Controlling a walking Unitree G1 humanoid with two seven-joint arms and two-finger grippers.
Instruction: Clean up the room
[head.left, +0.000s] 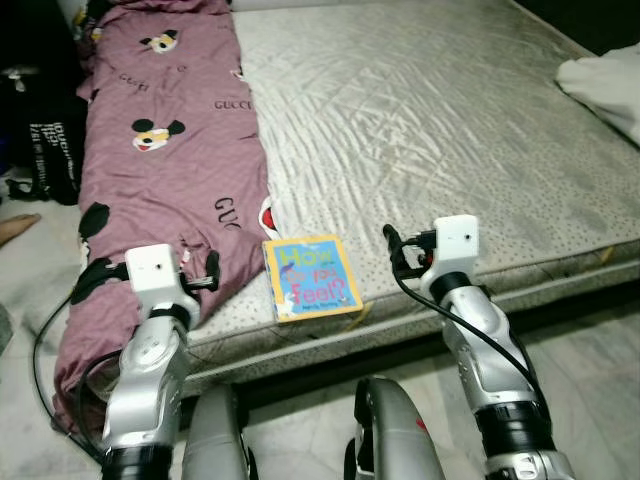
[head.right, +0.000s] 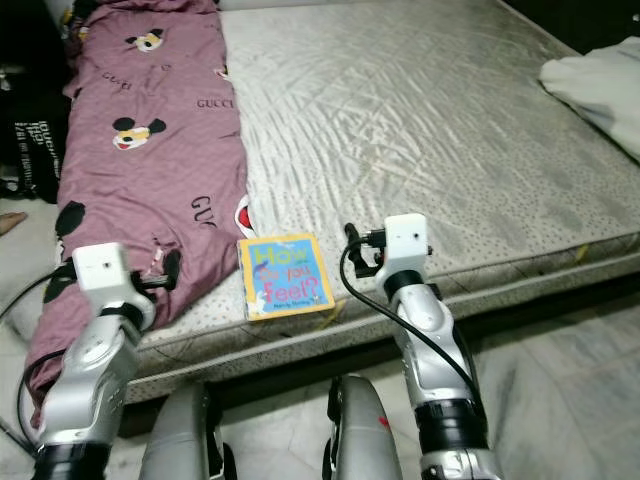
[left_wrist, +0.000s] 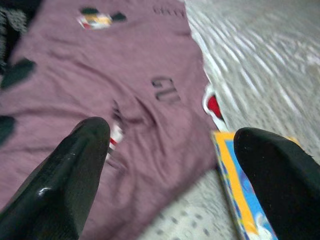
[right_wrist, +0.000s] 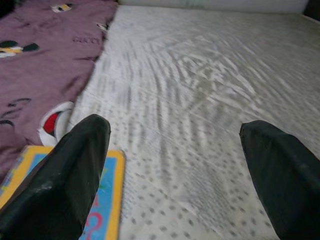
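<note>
We find the book (head.left: 311, 277) lying flat near the front edge of the bed (head.left: 450, 150), its cover up, its left side just beside the edge of the purple blanket (head.left: 165, 150); its longer side runs away from us, a little turned, and one short edge points toward our body. The book lies between our two arms; the left gripper (left_wrist: 170, 165) hovers over the blanket with the book ahead and to its right, and the right gripper (right_wrist: 175, 165) hovers over the bare mattress with the book ahead and to its left. Both pairs of fingers are spread wide and hold nothing. The right gripper seems to us a little nearer to the book, but the difference is small, and we judge that either arm must move inward to reach it; because the book is thin and flat, the fingers would probably need to catch it at the edge.

The mattress is grey-white and quilted, with fine dots near its border; a white cloth (head.left: 605, 85) lies at the far right corner; dark bags (head.left: 40, 130) stand on the floor to the left of the bed.
</note>
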